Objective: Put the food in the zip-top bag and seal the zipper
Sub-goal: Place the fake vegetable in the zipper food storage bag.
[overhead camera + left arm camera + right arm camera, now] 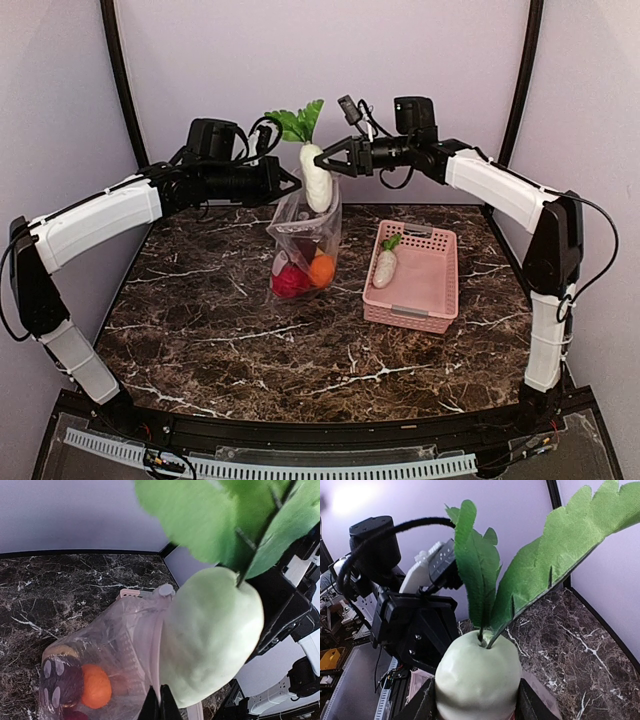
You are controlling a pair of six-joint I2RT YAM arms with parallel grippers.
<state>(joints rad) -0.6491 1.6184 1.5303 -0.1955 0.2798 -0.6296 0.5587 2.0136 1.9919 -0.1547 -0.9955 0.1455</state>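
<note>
My left gripper (292, 185) is shut on the mouth edge of the clear zip-top bag (305, 245) and holds it hanging above the table. The bag holds an orange (321, 270), a red piece (289, 282) and a dark piece. My right gripper (326, 160) is shut on a white radish (316, 178) with green leaves (296, 122), its lower end inside the bag's mouth. In the left wrist view the radish (212, 635) sits beside the whitish zipper strip (156, 655) pinched between my fingers. The right wrist view shows the radish (477, 682) between both fingers.
A pink slotted basket (430, 290) stands right of the bag with a second white radish (385, 265) leaning in its left side. The dark marble table (220, 330) has pale walls behind and a black frame at the near edge.
</note>
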